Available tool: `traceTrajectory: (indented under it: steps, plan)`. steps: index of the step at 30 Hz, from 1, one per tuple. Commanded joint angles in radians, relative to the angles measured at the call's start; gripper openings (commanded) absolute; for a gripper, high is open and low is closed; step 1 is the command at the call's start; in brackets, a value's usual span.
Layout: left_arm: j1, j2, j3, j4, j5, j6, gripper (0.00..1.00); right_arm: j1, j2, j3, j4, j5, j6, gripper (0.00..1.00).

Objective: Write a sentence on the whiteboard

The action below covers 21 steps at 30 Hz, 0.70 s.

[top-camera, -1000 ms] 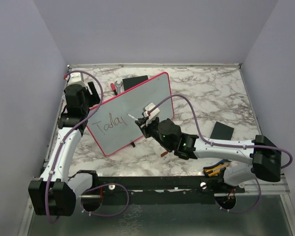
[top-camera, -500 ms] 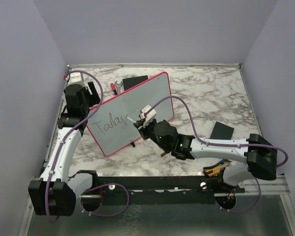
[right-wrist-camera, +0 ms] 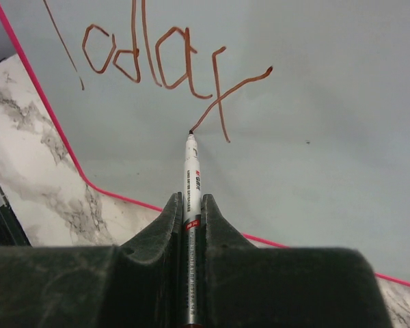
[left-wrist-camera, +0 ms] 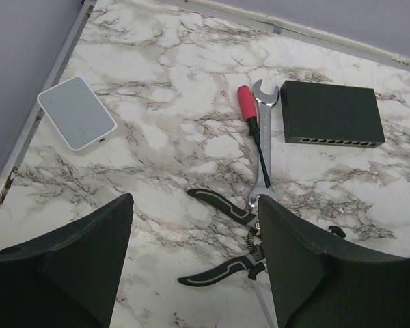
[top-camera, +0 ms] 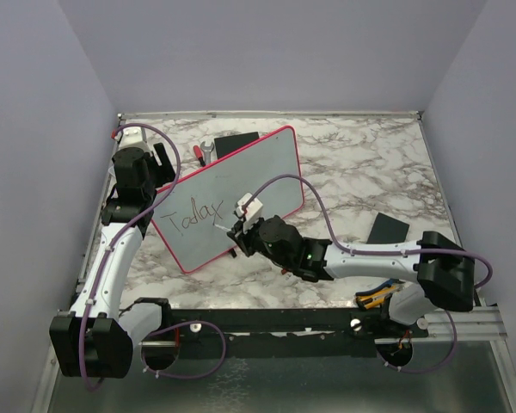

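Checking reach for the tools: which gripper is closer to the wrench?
Left. The left gripper hovers just short of the wrench; the right gripper is across the whiteboard, clamping a marker.

Right wrist view: you get only part of the whiteboard (right-wrist-camera: 328, 137); the picture's top and right edges cut it off. The lettering (right-wrist-camera: 150, 61) loses the top of its first letter at the top edge. The marker (right-wrist-camera: 192, 171) has its rear barrel buried inside the right gripper (right-wrist-camera: 191, 203).

Left wrist view: the left gripper (left-wrist-camera: 195, 201) runs off the bottom edge, and one finger covers part of the pliers (left-wrist-camera: 219, 203).

Overhead: the marker tip is too small for you to judge contact.
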Motion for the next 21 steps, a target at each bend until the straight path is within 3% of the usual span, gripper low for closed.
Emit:
traceTrajectory:
  steps: [1, 9, 21]
  plan:
    - [-0.003, -0.004, -0.016, -0.013, 0.027, 0.000, 0.75, 0.017, 0.038, 0.007, -0.025, -0.065, 0.030, 0.00]
    - [-0.002, -0.003, -0.017, -0.013, 0.029, -0.001, 0.75, 0.031, 0.059, 0.027, -0.028, -0.090, 0.015, 0.00]
    - [-0.003, -0.001, -0.019, -0.010, 0.030, 0.003, 0.75, 0.041, -0.055, -0.018, -0.014, -0.085, -0.019, 0.00]
